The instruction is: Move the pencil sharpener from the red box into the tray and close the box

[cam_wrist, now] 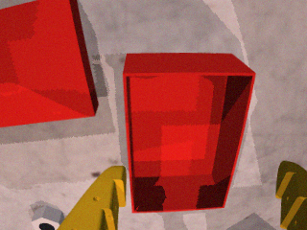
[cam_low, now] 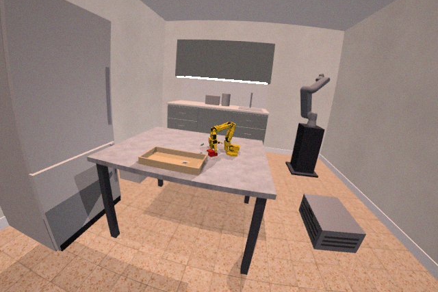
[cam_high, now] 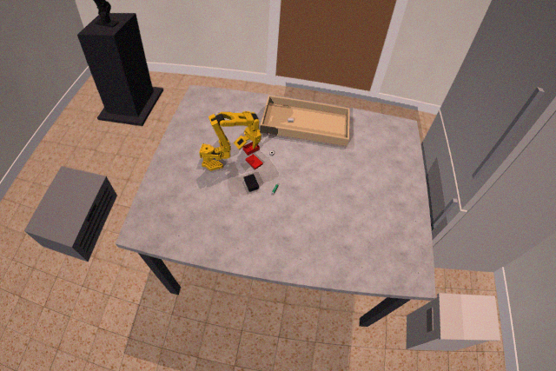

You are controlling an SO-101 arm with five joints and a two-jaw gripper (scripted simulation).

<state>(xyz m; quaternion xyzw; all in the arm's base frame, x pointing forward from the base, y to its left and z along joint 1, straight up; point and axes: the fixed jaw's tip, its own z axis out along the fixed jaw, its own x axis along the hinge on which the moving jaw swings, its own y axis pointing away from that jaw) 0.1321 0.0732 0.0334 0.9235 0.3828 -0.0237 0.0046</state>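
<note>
The red box base [cam_wrist: 186, 134] [cam_high: 249, 149] [cam_low: 211, 153] stands on the table with its open side up, and its inside shows empty. The red lid [cam_wrist: 45, 57] [cam_high: 254, 161] lies apart beside it on the table. My gripper [cam_wrist: 201, 175] [cam_high: 252, 143] [cam_low: 212, 147] hangs just over the base, open, with one finger on each side of it and a gap on the right. A small pale block [cam_high: 290, 119] [cam_low: 184, 162], which looks like the pencil sharpener, lies in the wooden tray [cam_high: 340, 124] [cam_low: 165, 165].
A small grey piece with a dark hole [cam_wrist: 45, 220] [cam_high: 271, 152] lies on the table near the base. A closed black box [cam_high: 251, 182] and a green pen [cam_high: 274, 188] lie further forward. The tray stands to the right of the arm, toward the back of the table.
</note>
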